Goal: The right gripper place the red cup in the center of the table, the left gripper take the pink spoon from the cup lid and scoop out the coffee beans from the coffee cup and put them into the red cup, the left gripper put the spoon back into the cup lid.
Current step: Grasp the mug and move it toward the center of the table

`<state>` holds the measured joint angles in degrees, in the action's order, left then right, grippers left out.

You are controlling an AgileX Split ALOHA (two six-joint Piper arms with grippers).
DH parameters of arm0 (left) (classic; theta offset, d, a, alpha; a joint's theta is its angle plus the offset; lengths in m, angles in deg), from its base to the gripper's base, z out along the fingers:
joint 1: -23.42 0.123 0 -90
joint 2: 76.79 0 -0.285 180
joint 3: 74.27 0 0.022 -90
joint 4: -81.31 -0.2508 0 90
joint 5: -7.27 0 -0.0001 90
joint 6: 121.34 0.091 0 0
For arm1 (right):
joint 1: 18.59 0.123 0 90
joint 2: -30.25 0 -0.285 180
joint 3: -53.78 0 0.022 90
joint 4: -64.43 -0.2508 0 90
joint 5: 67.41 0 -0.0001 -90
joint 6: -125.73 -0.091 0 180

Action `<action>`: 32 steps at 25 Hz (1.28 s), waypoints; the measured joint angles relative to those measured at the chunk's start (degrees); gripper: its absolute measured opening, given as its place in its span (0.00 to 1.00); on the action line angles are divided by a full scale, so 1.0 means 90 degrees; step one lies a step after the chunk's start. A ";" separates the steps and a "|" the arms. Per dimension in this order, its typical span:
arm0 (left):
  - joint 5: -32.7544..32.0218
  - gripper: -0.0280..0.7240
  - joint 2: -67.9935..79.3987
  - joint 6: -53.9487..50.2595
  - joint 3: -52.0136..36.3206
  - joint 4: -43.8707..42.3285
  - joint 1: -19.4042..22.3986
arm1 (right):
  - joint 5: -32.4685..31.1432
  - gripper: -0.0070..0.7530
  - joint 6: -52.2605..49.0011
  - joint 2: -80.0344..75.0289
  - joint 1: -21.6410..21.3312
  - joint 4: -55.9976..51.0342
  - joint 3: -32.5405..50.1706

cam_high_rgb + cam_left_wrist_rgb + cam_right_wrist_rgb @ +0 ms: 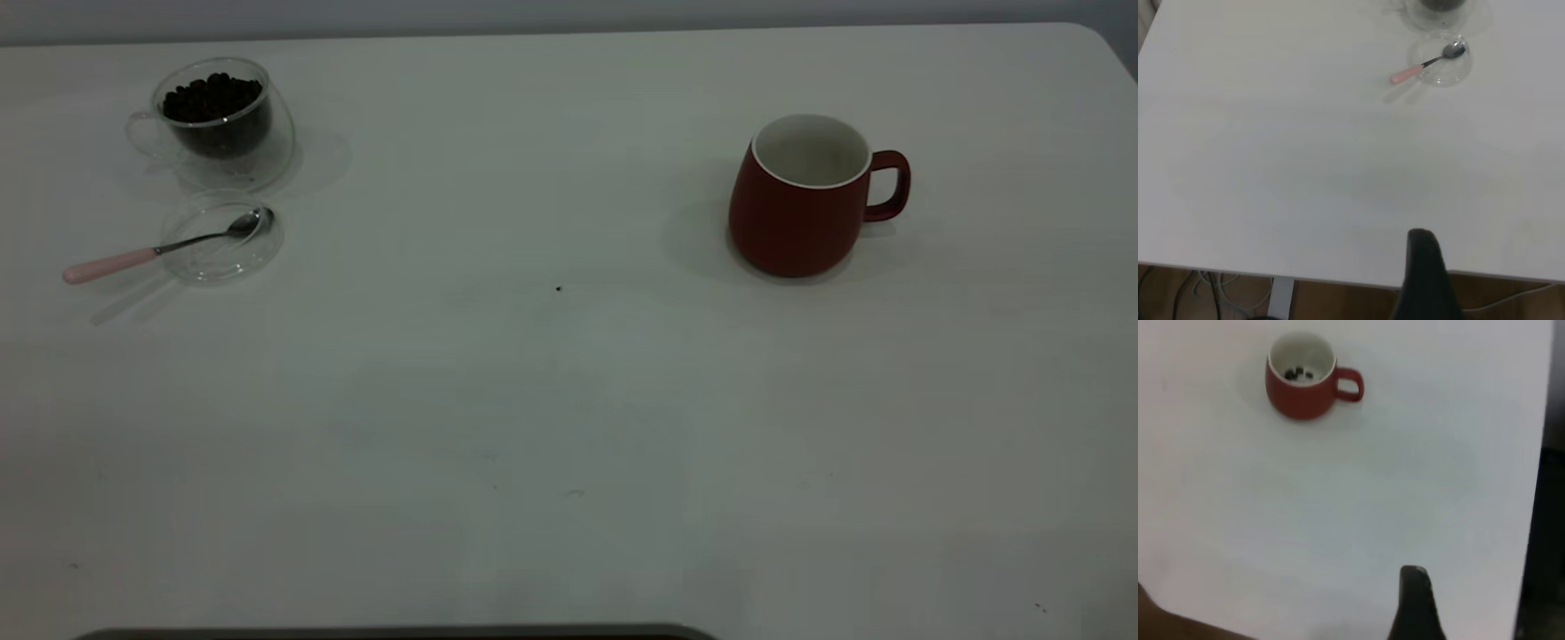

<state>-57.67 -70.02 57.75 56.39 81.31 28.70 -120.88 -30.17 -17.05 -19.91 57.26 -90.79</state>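
The red cup (800,200) stands upright at the right of the table (569,427), its handle pointing right; the right wrist view shows the red cup (1302,380) holding a few dark beans. At the far left stands the coffee cup (218,120), filled with coffee beans (213,96). Just in front of it lies the cup lid (222,242). The pink spoon (133,258) rests with its bowl in the lid and its handle out to the left. Both arms are off the table's near edge: my left gripper (1425,273) far from the pink spoon (1421,67), my right gripper (1415,600) moving, far from the red cup.
A small dark speck (558,288) lies near the table's middle. A wide bare stretch of white tabletop separates the coffee cup and the red cup. The table's edge shows close to each gripper, with cables (1205,287) below on the left side.
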 joint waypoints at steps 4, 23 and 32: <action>0.0000 0.82 0.0000 0.0000 0.0000 0.0000 0.0000 | 0.1178 0.78 0.1370 -0.1599 0.0000 -0.0054 -0.0078; 0.0000 0.82 0.0000 0.0000 0.0000 0.0000 0.0000 | 0.3701 0.78 0.4988 -0.7330 0.0390 -0.0752 -0.1260; 0.0000 0.82 0.0000 -0.0015 0.0000 0.0000 0.0000 | 0.3696 0.78 0.5002 -0.9350 0.0994 -0.0746 -0.2731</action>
<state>-57.67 -70.02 57.62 56.39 81.31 28.70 -87.61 14.85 -101.20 -10.96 50.55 -115.37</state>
